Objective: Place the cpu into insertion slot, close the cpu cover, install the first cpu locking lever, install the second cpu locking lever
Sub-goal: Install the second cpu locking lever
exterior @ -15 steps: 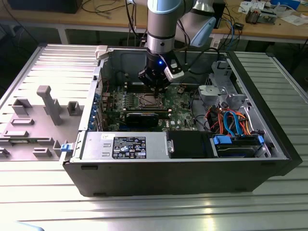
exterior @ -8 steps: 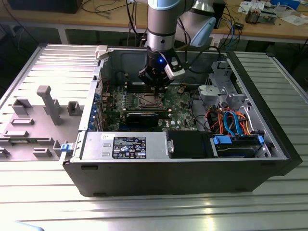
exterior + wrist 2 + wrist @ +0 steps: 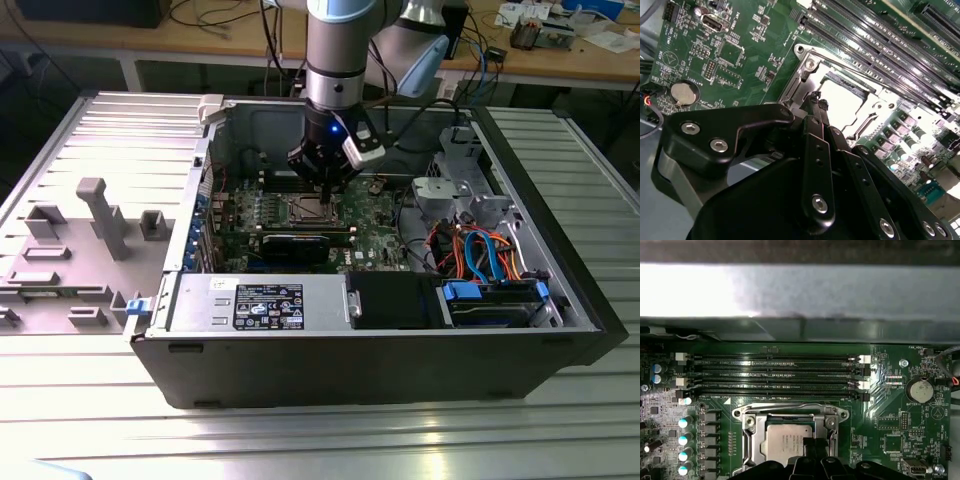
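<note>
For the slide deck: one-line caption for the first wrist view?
CPU seated in its socket, cover down around it, gripper poised at the chip's edge, memory slots beyond.

Exterior view evenly lit, daylight glare streaking the ribbed grey metal table [image 3: 320,440] in front; inside of the open black computer case [image 3: 400,370] is dimmer. Second wrist view: silver-grey square cpu top [image 3: 847,102] blown out white, near black gripper body soft. First wrist view: pale metal case wall [image 3: 800,290] overexposed, blurred; green circuit board [image 3: 890,420] sharp.
</note>
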